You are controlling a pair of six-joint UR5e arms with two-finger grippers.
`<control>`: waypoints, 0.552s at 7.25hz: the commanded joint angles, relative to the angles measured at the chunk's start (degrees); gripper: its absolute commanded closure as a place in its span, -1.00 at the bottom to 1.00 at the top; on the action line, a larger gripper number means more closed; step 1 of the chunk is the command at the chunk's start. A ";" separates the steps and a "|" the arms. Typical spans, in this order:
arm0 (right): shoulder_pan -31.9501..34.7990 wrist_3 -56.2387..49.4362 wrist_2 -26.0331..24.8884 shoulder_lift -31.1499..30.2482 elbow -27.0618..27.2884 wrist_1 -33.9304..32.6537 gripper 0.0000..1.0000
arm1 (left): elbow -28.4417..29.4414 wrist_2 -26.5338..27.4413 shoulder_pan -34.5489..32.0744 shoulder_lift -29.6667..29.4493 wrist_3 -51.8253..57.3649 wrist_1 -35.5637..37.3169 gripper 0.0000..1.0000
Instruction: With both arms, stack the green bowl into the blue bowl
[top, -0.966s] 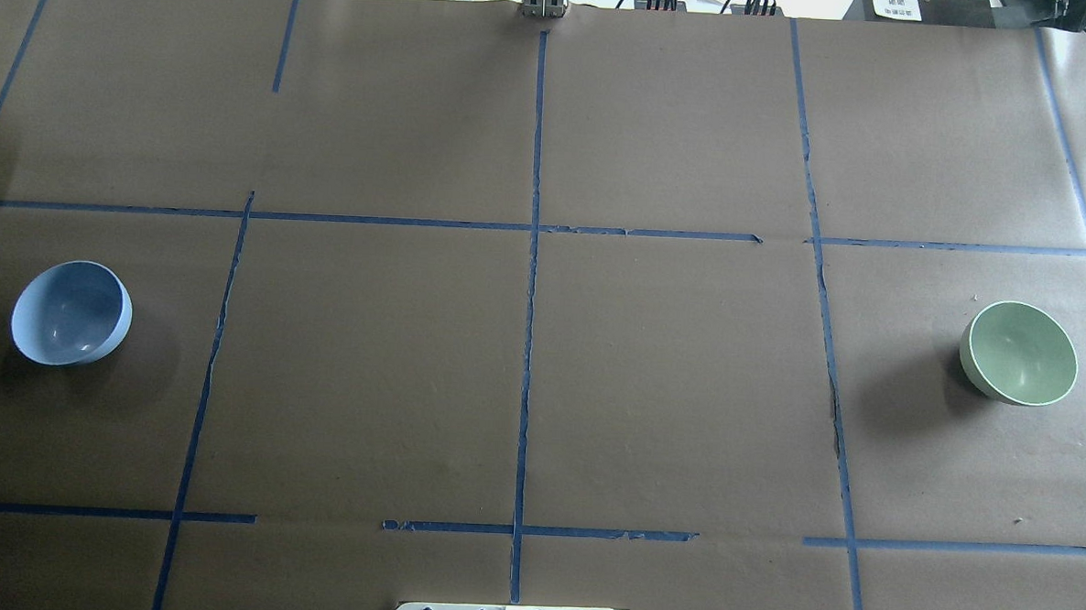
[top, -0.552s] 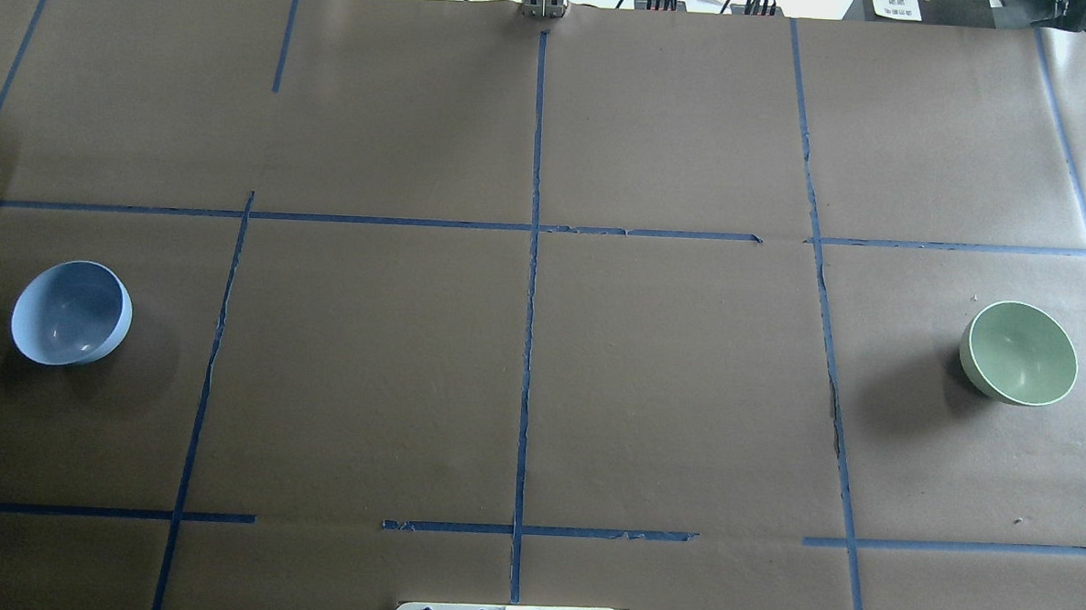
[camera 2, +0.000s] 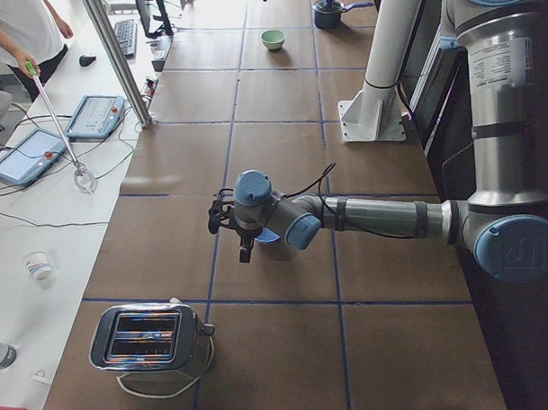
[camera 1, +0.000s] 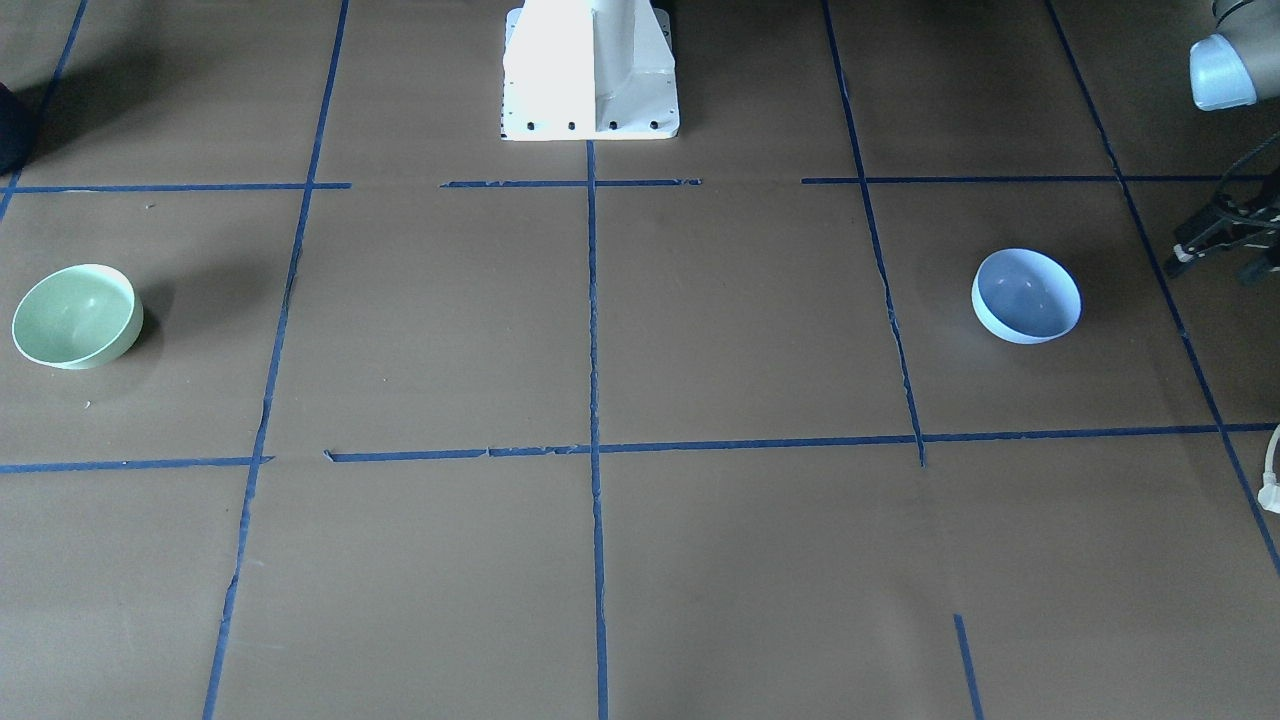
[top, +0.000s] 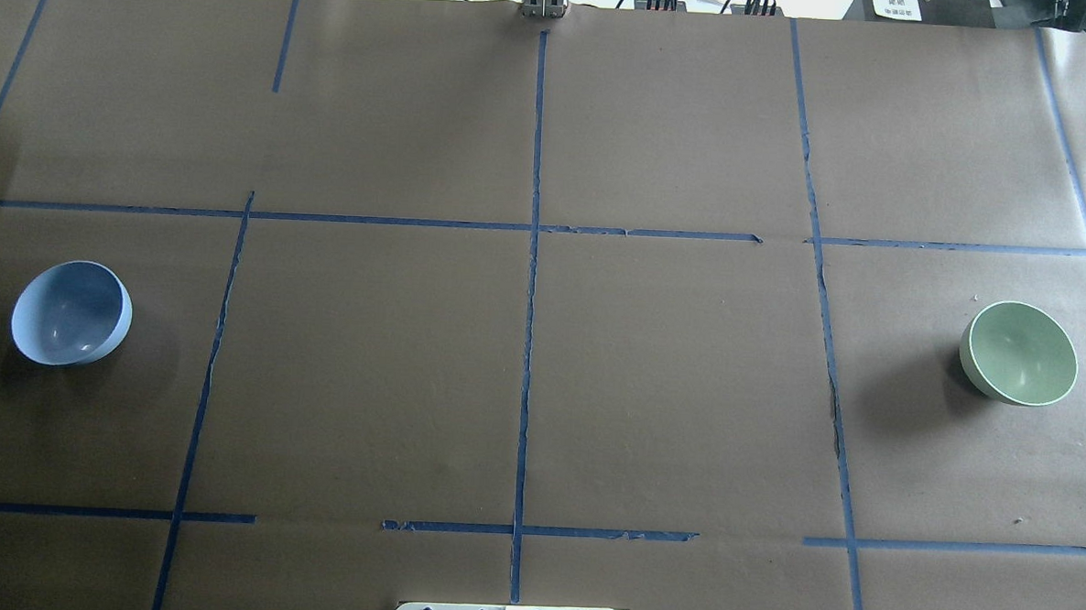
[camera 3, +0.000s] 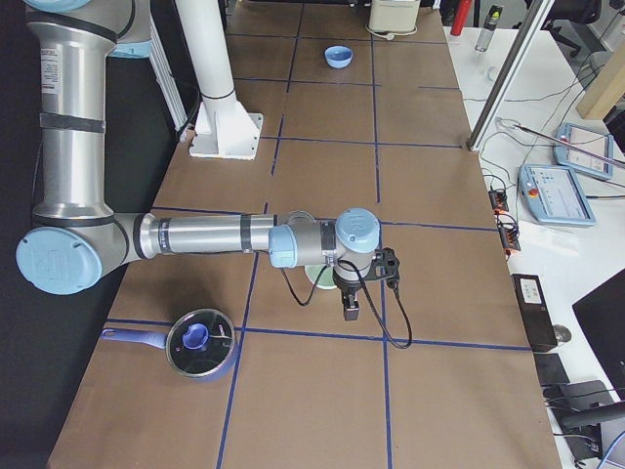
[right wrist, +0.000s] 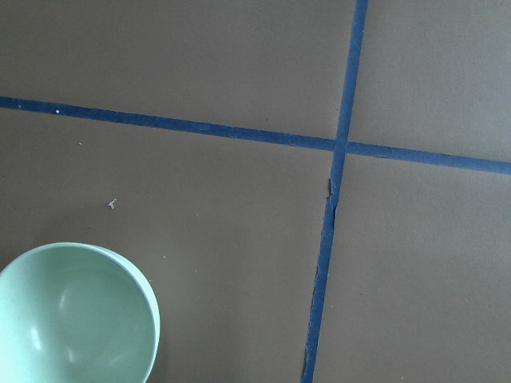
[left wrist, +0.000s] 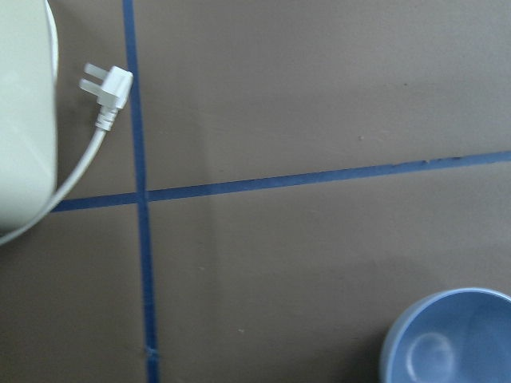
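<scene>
The blue bowl [top: 71, 313] stands upright on the left part of the table; it also shows in the front-facing view [camera 1: 1027, 296] and low right in the left wrist view [left wrist: 451, 339]. The green bowl [top: 1019, 352] stands upright at the far right, also in the front-facing view [camera 1: 77, 316] and the right wrist view [right wrist: 72, 315]. My left gripper [camera 1: 1217, 262] hangs beside the blue bowl, on its outer side, fingers spread and empty. My right gripper [camera 3: 352, 305] hovers by the green bowl [camera 3: 318, 278]; it is open.
A toaster [camera 2: 148, 335] with a loose white plug [left wrist: 108, 86] sits past the blue bowl at the table's left end. A lidded pot [camera 3: 198, 344] sits past the green bowl. The white pedestal [camera 1: 590, 70] stands at the robot's side. Blue tape lines cross the brown table.
</scene>
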 commanded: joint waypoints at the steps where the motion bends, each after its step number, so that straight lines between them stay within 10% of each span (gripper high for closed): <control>1: -0.03 -0.05 -0.07 -0.04 -0.07 0.00 -1.00 | 0.09 8.85 12.48 0.53 -13.40 -4.14 -1.00; 4: -0.03 -0.05 -0.07 -0.04 -0.16 0.00 -1.00 | 3.42 11.62 16.41 -0.17 -15.75 -5.90 -0.70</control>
